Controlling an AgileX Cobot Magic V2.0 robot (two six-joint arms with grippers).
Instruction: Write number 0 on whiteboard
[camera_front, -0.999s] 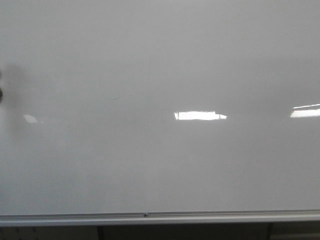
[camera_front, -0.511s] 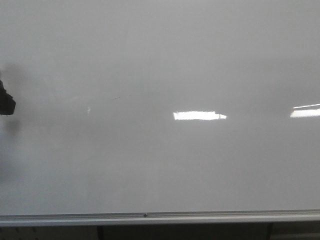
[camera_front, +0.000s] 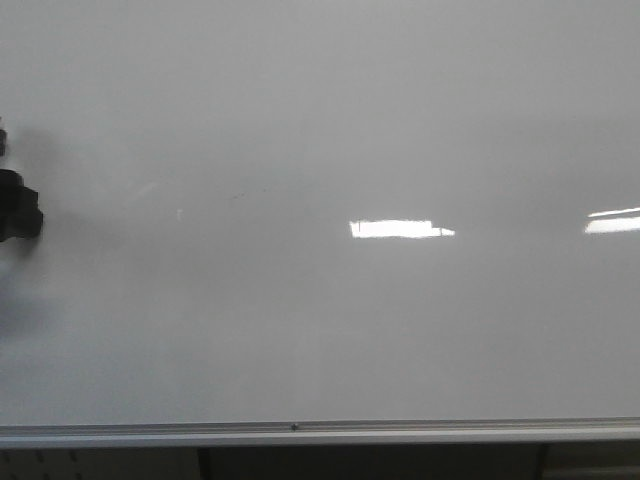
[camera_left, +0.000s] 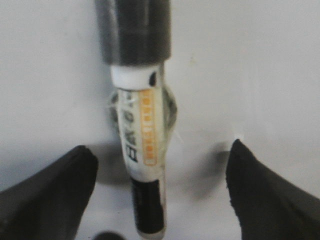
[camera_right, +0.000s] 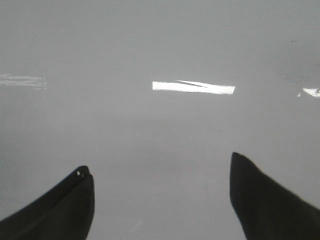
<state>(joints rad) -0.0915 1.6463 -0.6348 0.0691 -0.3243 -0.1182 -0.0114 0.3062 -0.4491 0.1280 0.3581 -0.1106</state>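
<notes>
We see one whiteboard (camera_front: 320, 330). We see one marker pen (camera_left: 142, 150). We count two grippers, the left gripper (camera_left: 160, 192) and the right gripper (camera_right: 160, 200). Each gripper has two dark fingers.

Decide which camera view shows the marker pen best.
The left wrist view: the marker fills its centre, label readable, between the left gripper's spread fingers. The front view shows only a dark shape at its left edge; the right wrist view shows none.
</notes>
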